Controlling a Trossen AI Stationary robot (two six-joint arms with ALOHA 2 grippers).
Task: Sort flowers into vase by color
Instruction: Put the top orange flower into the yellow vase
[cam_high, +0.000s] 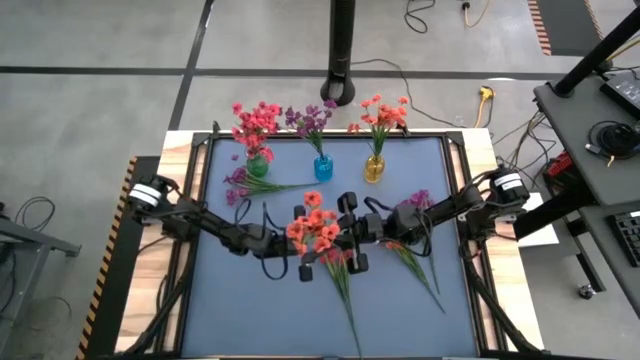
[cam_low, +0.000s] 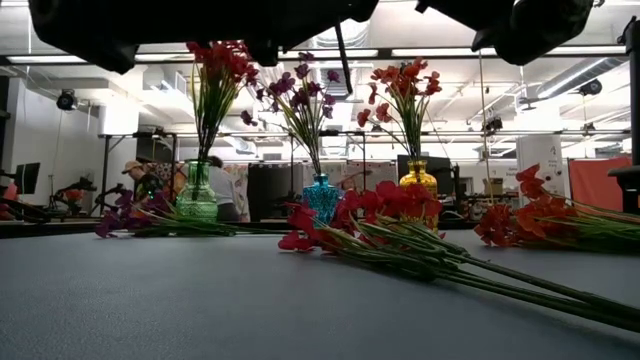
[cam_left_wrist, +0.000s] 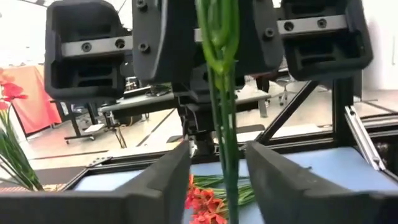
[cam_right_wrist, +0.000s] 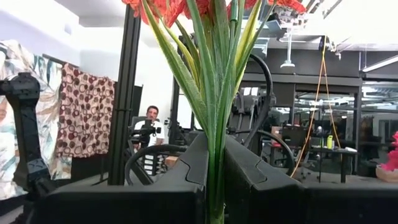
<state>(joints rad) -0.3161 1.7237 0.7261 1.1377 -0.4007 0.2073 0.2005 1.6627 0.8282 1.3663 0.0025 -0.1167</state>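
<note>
Right fingers (cam_right_wrist: 186, 168) pinch orange-red sprig (cam_high: 315, 228); three vases (cam_high: 322, 168) hold flowers.

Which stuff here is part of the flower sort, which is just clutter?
Job: green vase, blue vase, amber vase; orange-red sprig in right gripper, left gripper open around its stem; loose purple sprig, loose red sprig.
Not job: black pole, yellow plug, side desk.
</note>
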